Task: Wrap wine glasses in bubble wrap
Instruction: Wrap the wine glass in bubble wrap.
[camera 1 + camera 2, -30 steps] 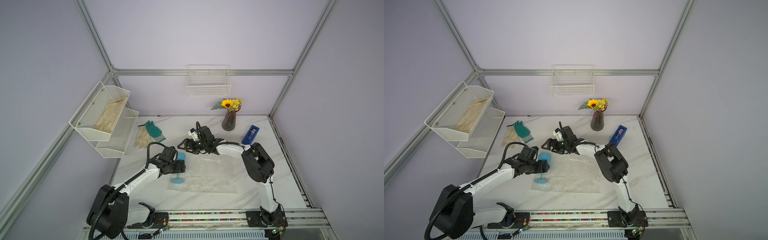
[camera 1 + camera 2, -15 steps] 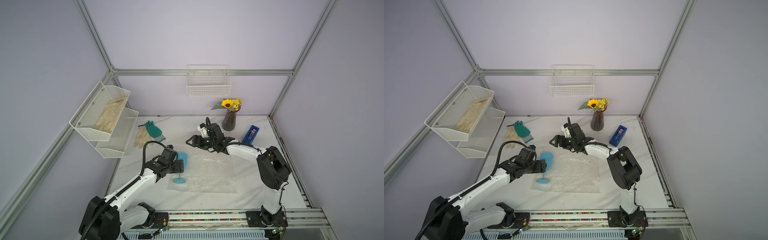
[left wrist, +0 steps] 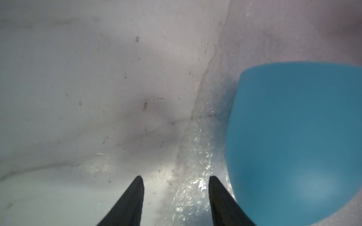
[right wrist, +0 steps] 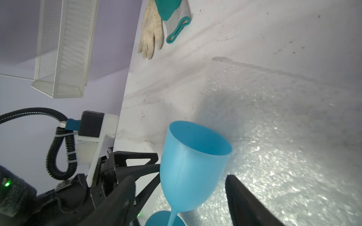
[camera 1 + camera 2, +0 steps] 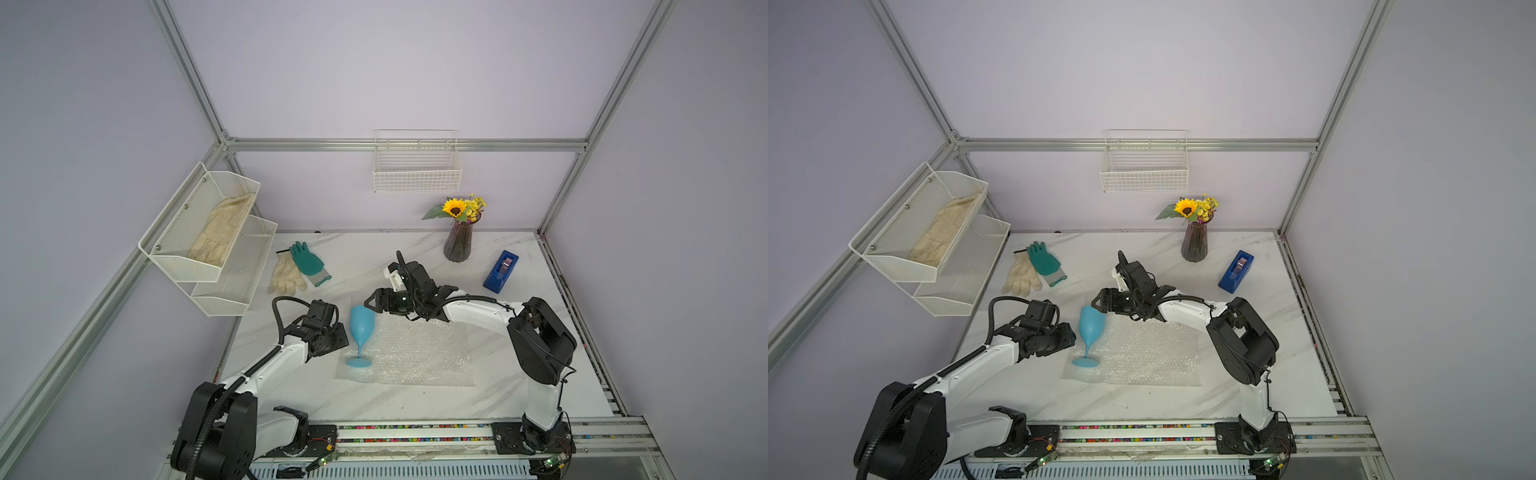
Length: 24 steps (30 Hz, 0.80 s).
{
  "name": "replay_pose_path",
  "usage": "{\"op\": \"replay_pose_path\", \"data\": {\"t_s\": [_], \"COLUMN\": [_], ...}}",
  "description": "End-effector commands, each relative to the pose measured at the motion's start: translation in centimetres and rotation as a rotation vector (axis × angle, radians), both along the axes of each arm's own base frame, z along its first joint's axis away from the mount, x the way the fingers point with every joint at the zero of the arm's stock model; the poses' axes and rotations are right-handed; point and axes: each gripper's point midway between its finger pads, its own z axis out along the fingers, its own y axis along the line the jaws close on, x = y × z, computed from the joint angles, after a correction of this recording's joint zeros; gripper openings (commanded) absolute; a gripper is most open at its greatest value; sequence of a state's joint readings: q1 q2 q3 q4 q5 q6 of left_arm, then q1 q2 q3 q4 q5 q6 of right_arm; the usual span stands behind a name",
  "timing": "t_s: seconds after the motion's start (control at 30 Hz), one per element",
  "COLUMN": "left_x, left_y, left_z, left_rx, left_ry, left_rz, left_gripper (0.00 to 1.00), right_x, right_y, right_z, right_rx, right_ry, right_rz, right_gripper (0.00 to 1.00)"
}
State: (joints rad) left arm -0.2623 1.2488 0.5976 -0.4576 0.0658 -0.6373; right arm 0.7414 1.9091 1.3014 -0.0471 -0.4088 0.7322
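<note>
Left hand point(image 3: 176, 178) now loose beside goblet point(image 5: 362, 326); right hand's point(image 4: 179, 178) grip unclear.

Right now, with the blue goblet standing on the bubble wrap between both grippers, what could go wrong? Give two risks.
1. The goblet stands on its small foot at the edge of the bubble wrap; the open left gripper, close beside the bowl, could nudge it over.
2. The right gripper has its open jaws either side of the bowl; closing off-centre might push the goblet over.
</note>
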Motion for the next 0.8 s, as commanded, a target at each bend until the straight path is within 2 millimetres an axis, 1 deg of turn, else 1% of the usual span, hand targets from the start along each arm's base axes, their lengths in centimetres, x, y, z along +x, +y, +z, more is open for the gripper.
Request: {"op": "replay_pose_path", "data": {"t_s": [0.0,0.2,0.27,0.47,0.57,0.63,0.67,0.77], "left_x": [-0.2,-0.3,-0.4,-0.8,-0.8,-0.6,-0.5,-0.1], "left_y": [-2.1,-1.8,-1.9,-2.0,-2.4,-2.8,-3.1,-3.8], "left_z": [-0.9,-1.8,-2.0,-2.8,-2.6,-2.1,-1.9,-0.5], "left_rx": [-0.098,-0.080,-0.086,-0.093,-0.110,-0.133,-0.143,-0.183], "left_ry": [0.010,0.020,0.024,0.044,0.039,0.022,0.014,-0.033], "left_rz": [-0.084,-0.088,-0.093,-0.101,-0.114,-0.129,-0.139,-0.164], "left_gripper": [0.47,0.44,0.41,0.38,0.33,0.25,0.22,0.16], "right_x": [0.1,-0.2,-0.5,-0.9,-1.1,-1.3,-1.3,-1.5], "right_y": [-0.9,-1.2,-1.3,-1.5,-1.5,-1.5,-1.5,-1.9], "right_z": [1.8,2.2,2.0,1.8,2.0,2.0,2.1,1.9], "right_rx": [0.009,0.010,0.007,0.009,0.021,0.032,0.033,0.035], "right_ry": [-0.025,-0.027,-0.019,-0.009,-0.003,0.003,0.002,0.012], "right_rz": [-0.031,-0.034,-0.031,-0.027,-0.024,-0.023,-0.022,-0.026], "right_gripper": [0.74,0.73,0.73,0.73,0.72,0.72,0.72,0.72]}}
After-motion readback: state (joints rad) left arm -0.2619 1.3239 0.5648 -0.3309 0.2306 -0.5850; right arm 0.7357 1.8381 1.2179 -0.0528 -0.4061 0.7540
